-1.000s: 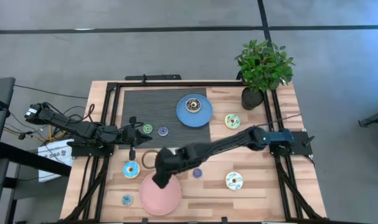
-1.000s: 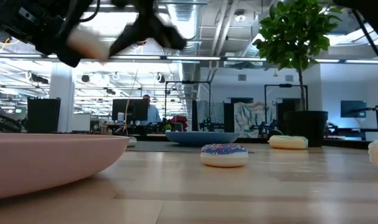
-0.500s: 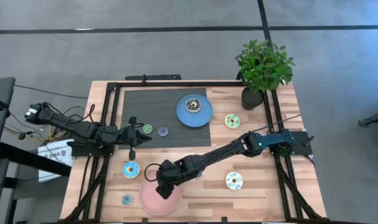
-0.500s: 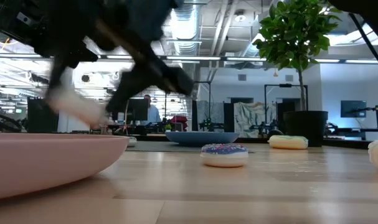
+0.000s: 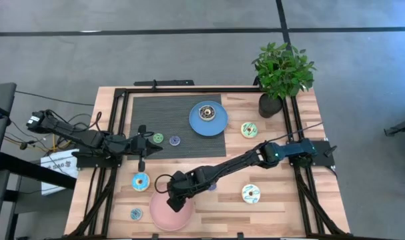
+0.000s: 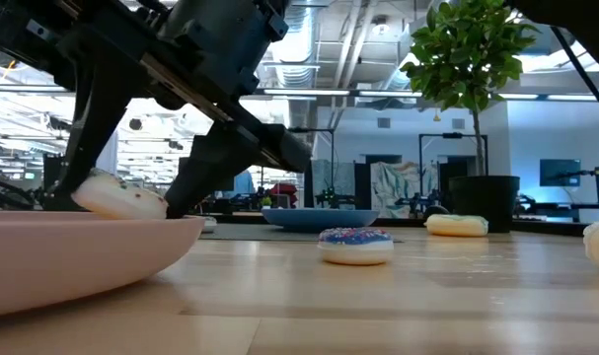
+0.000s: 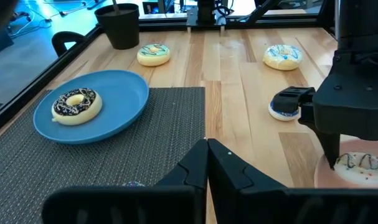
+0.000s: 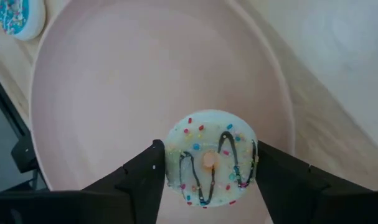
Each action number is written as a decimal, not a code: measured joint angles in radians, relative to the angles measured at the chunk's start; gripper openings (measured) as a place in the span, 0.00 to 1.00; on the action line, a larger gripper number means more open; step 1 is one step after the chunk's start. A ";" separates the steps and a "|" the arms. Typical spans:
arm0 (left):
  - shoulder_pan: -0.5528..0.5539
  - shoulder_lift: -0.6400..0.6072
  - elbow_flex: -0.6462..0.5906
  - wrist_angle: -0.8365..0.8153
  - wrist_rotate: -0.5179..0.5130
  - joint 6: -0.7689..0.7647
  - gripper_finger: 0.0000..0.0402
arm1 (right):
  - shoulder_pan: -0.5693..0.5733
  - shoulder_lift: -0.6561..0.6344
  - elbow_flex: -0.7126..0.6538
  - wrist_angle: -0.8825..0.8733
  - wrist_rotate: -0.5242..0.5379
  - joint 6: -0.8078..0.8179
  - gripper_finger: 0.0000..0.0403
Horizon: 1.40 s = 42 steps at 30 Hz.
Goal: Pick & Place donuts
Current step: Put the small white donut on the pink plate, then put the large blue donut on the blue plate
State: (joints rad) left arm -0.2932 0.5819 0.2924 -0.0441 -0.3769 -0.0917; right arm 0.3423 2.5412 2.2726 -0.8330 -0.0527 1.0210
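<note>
A white donut with dark drizzle and sprinkles (image 8: pixel 208 163) is tilted at the pink plate (image 8: pixel 145 74), near its far rim. My right gripper (image 5: pixel 176 197) reaches down over it, open. One finger (image 8: pixel 142 171) stands at each side of the donut. In the low view the donut (image 6: pixel 118 195) is down at the plate (image 6: pixel 72 251). My left gripper (image 7: pixel 207 163) is shut and waits at the table's left by the mat (image 5: pixel 152 141). A dark brown donut (image 5: pixel 205 112) sits on the blue plate (image 5: pixel 219 125). My right gripper comes slanting down from the table's right. Its fingers stand close against two opposite sides of the white donut (image 8: pixel 176 168); whether they touch it I cannot tell. The donut is tilted at the plate, top up.
Small green (image 5: pixel 158 138) and purple (image 5: pixel 175 140) donuts lie on the dark mat. Cyan donuts (image 5: pixel 140 181) (image 5: pixel 135 214) lie left of the pink plate. Cream speckled donuts (image 5: pixel 249 129) (image 5: pixel 251 193) lie at the right. A small blue one (image 6: pixel 355 244) sits mid-table, and a potted plant (image 5: pixel 281 73) stands far right.
My right gripper has come down onto the pink plate with the white donut, tipping more steeply downward. The donut, carried tilted above the plate before, is now down at it, still tilted.
</note>
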 joint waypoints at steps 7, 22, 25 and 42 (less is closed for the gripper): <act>0.000 0.000 0.000 0.000 0.000 -0.001 0.00 | -0.010 0.000 0.006 -0.009 -0.006 0.000 0.62; 0.000 0.000 0.000 0.008 0.001 -0.002 0.00 | -0.038 -0.153 0.077 -0.312 0.133 -0.257 0.61; 0.000 0.000 0.000 0.017 0.001 -0.041 0.00 | -0.024 -0.201 0.066 -0.418 0.205 -0.311 0.58; 0.003 0.009 0.030 0.062 -0.031 -0.138 0.22 | 0.054 -1.042 -1.279 0.311 0.237 -0.114 0.25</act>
State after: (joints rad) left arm -0.2901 0.5911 0.3222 0.0177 -0.4084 -0.2302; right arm 0.3964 1.4996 0.9935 -0.5222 0.1842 0.9069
